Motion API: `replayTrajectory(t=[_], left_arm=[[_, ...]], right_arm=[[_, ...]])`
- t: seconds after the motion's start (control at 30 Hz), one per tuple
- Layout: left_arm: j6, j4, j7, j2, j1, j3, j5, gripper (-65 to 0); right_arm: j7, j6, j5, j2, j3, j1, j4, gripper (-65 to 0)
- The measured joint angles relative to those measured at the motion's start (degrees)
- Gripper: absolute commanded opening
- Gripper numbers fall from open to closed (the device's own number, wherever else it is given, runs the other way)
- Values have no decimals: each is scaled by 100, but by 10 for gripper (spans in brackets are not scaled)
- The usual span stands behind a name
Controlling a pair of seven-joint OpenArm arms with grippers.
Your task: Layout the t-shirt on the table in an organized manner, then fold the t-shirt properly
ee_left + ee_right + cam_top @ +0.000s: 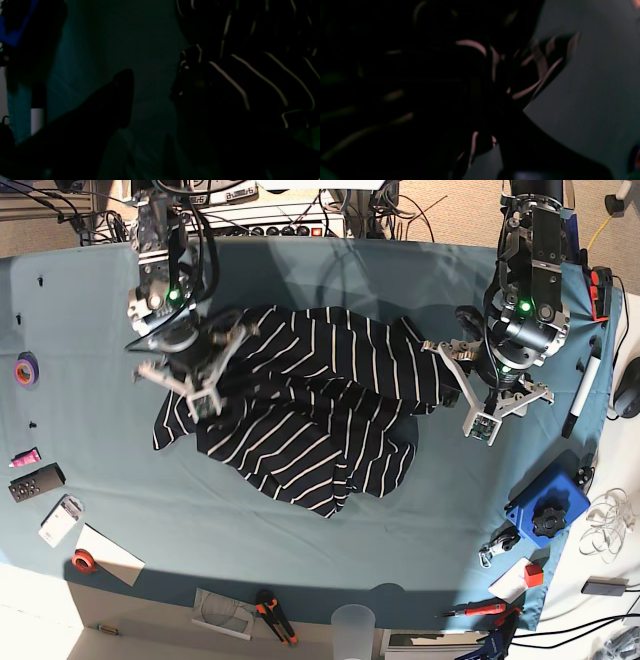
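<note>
The t-shirt [300, 405] is lain crumpled on the table [420, 290]. Its edge is pinched by the right gripper [205, 360]; the left gripper [465, 380] is held spread just beside the cloth. If only a thin fold is caught, it could be slipped out when lifted.

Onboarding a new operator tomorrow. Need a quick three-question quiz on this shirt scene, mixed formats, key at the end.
1. True or false: the t-shirt lies flat and smooth on the table.
2. Which hand is shut on the shirt's cloth? A) left hand B) right hand C) neither
3. Fill in: the shirt is dark with thin ____ stripes.

Key: 1 false, it is crumpled. 2 B; the left hand is open beside the shirt's edge. 3 white.
</note>
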Motion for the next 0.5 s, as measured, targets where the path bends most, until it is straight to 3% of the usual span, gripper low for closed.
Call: replayTrajectory(t=[0.17, 0.4, 0.5], left_arm=[[0, 0, 0, 0, 0, 0, 4, -334], [-24, 0, 0, 0, 0, 2, 15, -334], [-481, 0, 166, -2, 4, 0, -562, -334]], right_arm=[[332, -98, 52, -2, 546, 271, 726, -650], [278, -120, 566, -15, 2317, 240, 743, -650], [247, -9, 831, -17, 3071, 216, 743, -650]])
